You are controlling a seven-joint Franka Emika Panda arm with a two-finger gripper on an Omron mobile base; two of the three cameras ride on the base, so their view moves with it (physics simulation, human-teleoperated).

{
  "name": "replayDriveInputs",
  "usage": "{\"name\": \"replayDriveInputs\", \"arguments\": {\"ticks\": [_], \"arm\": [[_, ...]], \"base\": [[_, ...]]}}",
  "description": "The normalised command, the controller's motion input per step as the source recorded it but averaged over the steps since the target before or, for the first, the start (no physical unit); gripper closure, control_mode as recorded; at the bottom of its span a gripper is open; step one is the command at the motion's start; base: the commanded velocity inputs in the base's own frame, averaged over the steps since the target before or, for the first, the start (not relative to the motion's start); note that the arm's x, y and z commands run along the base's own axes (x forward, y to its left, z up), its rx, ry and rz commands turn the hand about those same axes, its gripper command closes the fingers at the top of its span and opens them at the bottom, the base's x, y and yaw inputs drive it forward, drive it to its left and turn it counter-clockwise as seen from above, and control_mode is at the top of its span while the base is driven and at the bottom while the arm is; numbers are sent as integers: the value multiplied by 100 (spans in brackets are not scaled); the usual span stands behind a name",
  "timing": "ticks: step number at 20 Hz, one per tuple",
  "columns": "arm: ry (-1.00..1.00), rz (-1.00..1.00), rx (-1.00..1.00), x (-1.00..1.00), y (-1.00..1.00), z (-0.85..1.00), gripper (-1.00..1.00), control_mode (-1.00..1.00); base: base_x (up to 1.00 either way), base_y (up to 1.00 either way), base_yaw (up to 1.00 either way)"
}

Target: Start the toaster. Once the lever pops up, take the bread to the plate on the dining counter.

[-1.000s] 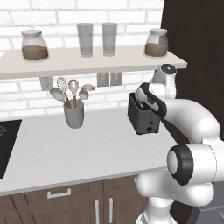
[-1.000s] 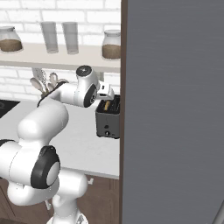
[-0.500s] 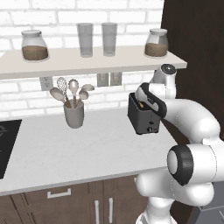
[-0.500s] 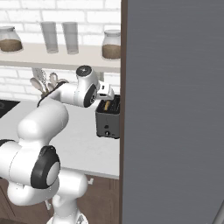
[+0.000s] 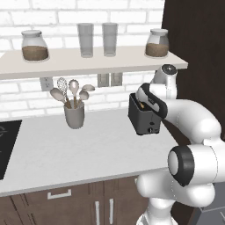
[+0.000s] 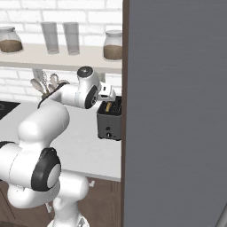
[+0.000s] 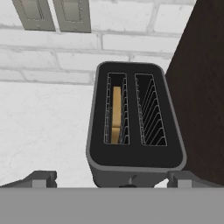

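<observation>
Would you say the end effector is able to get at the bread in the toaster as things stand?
Probably yes. The open end effector hangs above the toaster, and the bread stands in one slot with nothing over it. It sits low between the wire guides, so the fit looks tight.

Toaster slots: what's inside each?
In the hand view, the toaster holds the bread edge-up in its left slot; the right slot shows bare wire guides. The slice's lower part is hidden down inside.

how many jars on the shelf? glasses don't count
2. One jar sits at the left end of the shelf, the other jar at the right end by the dark panel. Both hold brown contents. The two glasses stand between them. Nothing seems hidden.
</observation>
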Motion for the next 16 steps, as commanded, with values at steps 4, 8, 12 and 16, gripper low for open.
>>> {"name": "replayDriveInputs", "arguments": {"ticks": [4, 8, 12, 16], "arm": [[0, 0, 0, 0, 0, 0, -100, -100], [0, 0, 0, 0, 0, 0, -100, -100], [0, 0, 0, 0, 0, 0, -100, -100], [0, 0, 0, 0, 0, 0, -100, -100]], "base": [[0, 0, 0], [0, 0, 0], [0, 0, 0], [0, 0, 0]]}}
